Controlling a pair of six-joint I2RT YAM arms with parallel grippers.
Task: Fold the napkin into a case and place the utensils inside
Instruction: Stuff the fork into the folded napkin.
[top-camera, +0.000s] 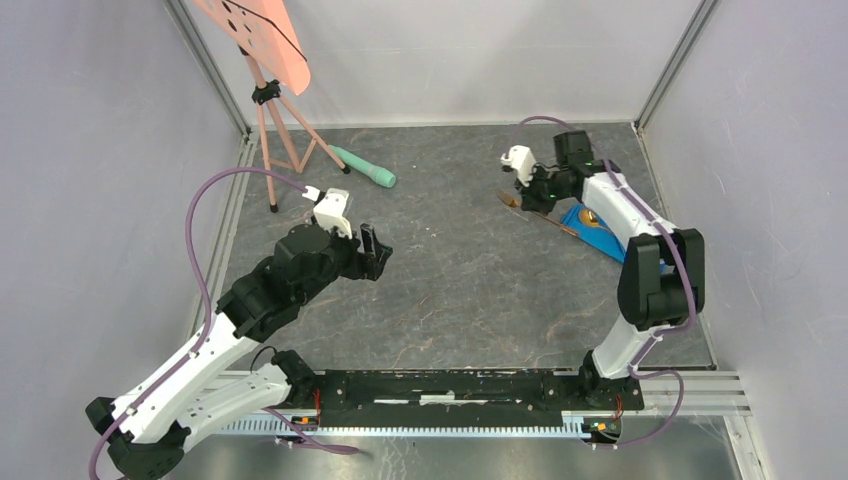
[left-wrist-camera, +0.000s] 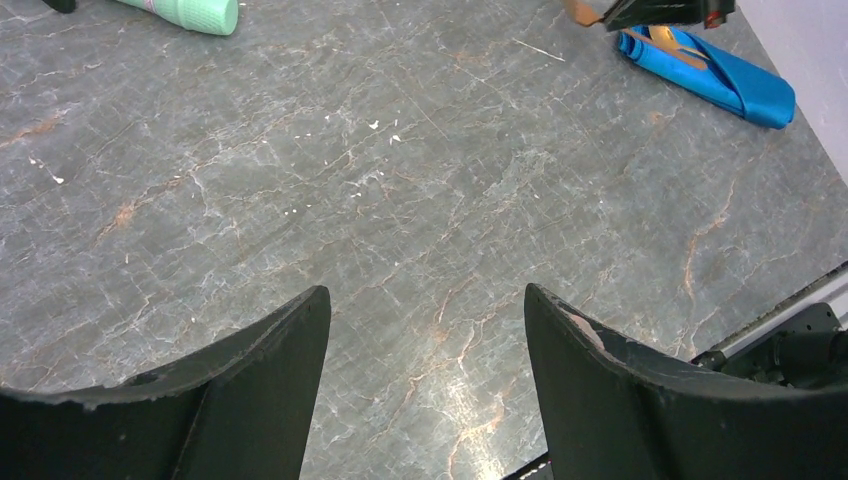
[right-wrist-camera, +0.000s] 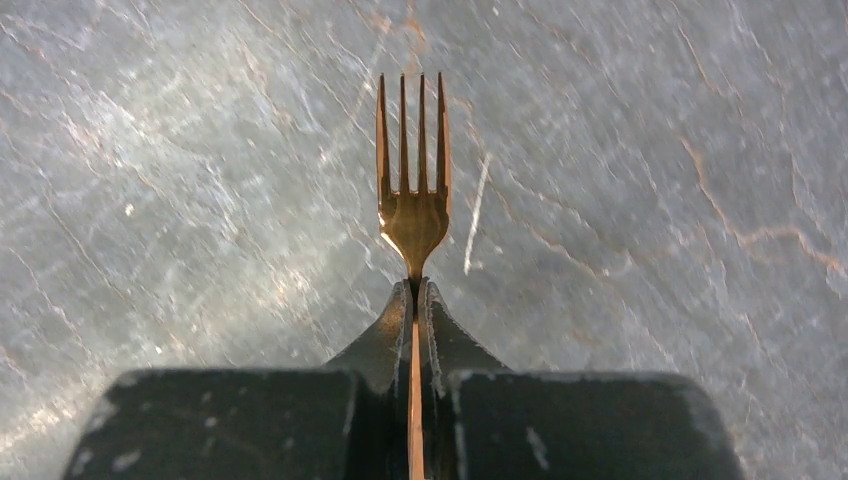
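The napkin lies folded as a narrow blue case (top-camera: 598, 232) at the right of the table, partly under my right arm; the left wrist view shows the case (left-wrist-camera: 735, 88) at top right. A copper-gold spoon (top-camera: 590, 215) rests at the case's far end. My right gripper (top-camera: 530, 192) is shut on the handle of a copper-gold fork (right-wrist-camera: 412, 170). The tines point away from the gripper (right-wrist-camera: 415, 290), over bare table just left of the case. My left gripper (top-camera: 375, 252) hangs open over the table's left-middle, with only bare tabletop between its fingers (left-wrist-camera: 270, 380).
A mint-green cylinder lies at the back left, and its end (left-wrist-camera: 190, 12) shows in the left wrist view. A pink tripod (top-camera: 272, 110) stands beside it. Grey walls close in the marbled tabletop (top-camera: 450, 290).
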